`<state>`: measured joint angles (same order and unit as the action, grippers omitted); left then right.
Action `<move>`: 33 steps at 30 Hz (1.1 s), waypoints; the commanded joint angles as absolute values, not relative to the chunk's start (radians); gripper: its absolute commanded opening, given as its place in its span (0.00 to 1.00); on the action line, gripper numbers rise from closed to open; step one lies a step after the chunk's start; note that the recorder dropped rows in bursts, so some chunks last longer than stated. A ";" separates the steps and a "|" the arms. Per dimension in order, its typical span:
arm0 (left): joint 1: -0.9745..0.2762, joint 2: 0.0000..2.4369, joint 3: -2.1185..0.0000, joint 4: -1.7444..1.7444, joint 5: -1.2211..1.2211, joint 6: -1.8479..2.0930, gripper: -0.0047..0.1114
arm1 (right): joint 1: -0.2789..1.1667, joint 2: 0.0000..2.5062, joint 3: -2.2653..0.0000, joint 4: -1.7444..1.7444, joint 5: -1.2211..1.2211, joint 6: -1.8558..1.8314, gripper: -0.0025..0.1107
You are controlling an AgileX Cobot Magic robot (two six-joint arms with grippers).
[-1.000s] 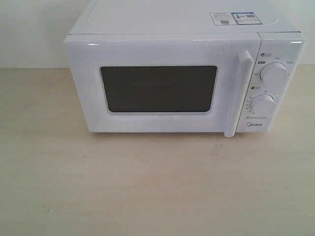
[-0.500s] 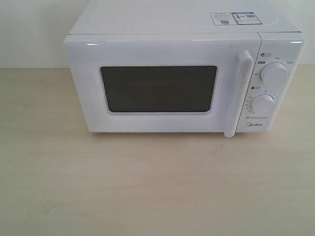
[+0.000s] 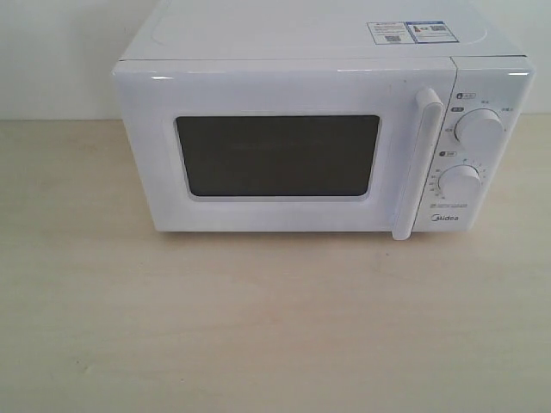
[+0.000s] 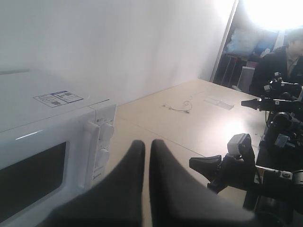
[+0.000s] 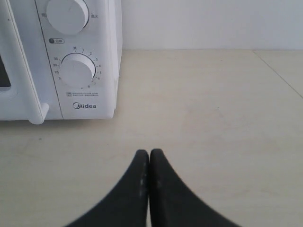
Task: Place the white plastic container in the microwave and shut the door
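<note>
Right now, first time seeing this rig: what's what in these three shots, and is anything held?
This is a two-armed robot working at a table. The wide shot comes from a camera off the arms. It faces the microwave, whose door is closed. The other two shots come from cameras on the wrists, each looking along its own dark fingers: the left gripper and the right gripper. Both are shut and hold nothing. The white plastic container shows in no picture.

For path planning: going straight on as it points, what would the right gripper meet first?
Likely nothing but bare table, then the wall; the microwave sits off to one side. Depth unclear.
</note>
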<state>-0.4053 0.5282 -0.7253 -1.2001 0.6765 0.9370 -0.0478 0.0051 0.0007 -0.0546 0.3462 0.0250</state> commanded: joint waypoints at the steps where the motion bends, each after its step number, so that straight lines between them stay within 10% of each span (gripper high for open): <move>1: -0.408 0.525 -0.718 -1.211 0.673 0.935 0.08 | -0.051 0.000 0.000 -0.058 0.343 0.017 0.02; 33: -0.365 0.447 -0.718 -1.150 0.605 0.935 0.08 | -0.051 0.000 0.000 -0.058 0.343 0.021 0.02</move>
